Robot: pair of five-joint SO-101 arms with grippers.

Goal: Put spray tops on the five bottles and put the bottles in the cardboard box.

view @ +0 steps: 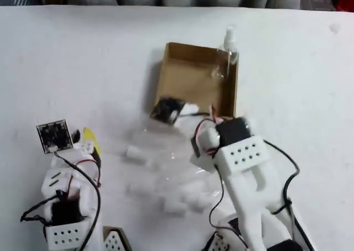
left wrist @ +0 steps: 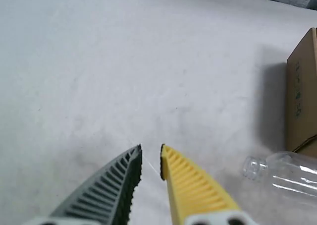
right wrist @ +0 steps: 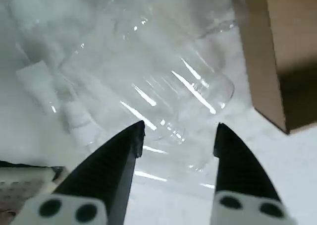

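Closest in, right end effector [right wrist: 178,131]: black fingers [right wrist: 119,155] spread wide, gripping nothing. Hangs near the middle of the high view, over a jumble of clear bottles [view: 166,151] and loose white spray tops [view: 135,153] lying on the bench [view: 83,57]. Just above that clutter, at upper centre, the cardboard box [view: 193,47], open side up, with one topped bottle [view: 229,43] upright at its upper right corner. At lower left, well apart from the heap, left end effector [view: 89,143], barely parted, empty.
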